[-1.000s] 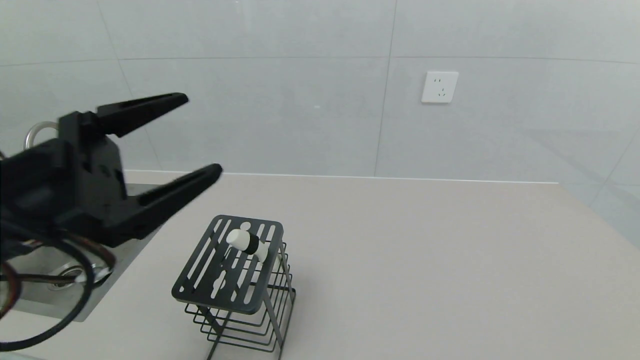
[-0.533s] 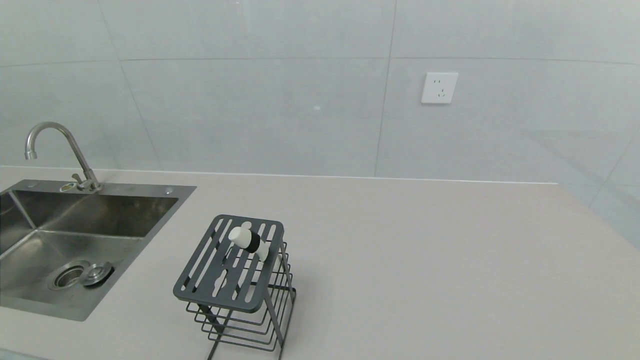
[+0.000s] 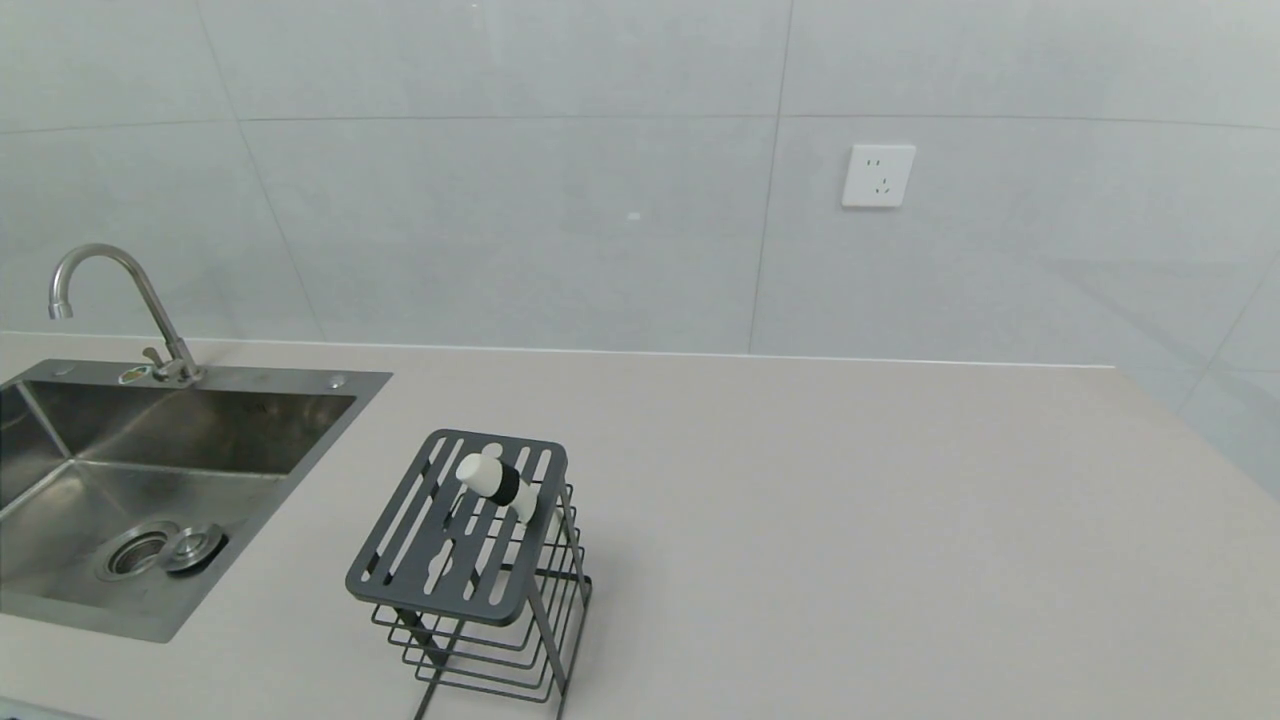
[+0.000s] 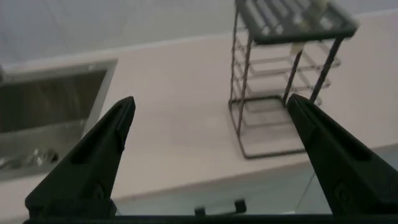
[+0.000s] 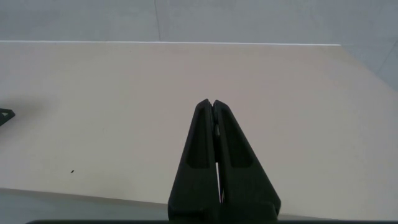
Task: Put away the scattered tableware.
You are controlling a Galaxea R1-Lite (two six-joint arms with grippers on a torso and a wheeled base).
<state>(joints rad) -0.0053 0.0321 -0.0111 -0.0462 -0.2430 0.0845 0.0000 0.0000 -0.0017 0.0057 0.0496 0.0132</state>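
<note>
Tableware in sight is one utensil [image 3: 497,483], its white, black-banded handle leaning out of a slot in the rack [image 3: 455,530] on the desk [image 3: 850,520]. It looks light, stiff and smooth, likely slippery; gripping across the handle under its knob seems best. The left gripper [image 4: 211,102] has fingers wide apart, the rack ahead of their tips; the right gripper [image 5: 212,104] has fingers pressed together

Head camera: high, facing forward and down across the counter [image 3: 800,500] — sink [image 3: 150,450] at its left end, rack [image 3: 460,520] near the front edge. Left wrist camera sits low off that front edge, sharing both; right wrist camera skims the right half toward the back edge.
</note>
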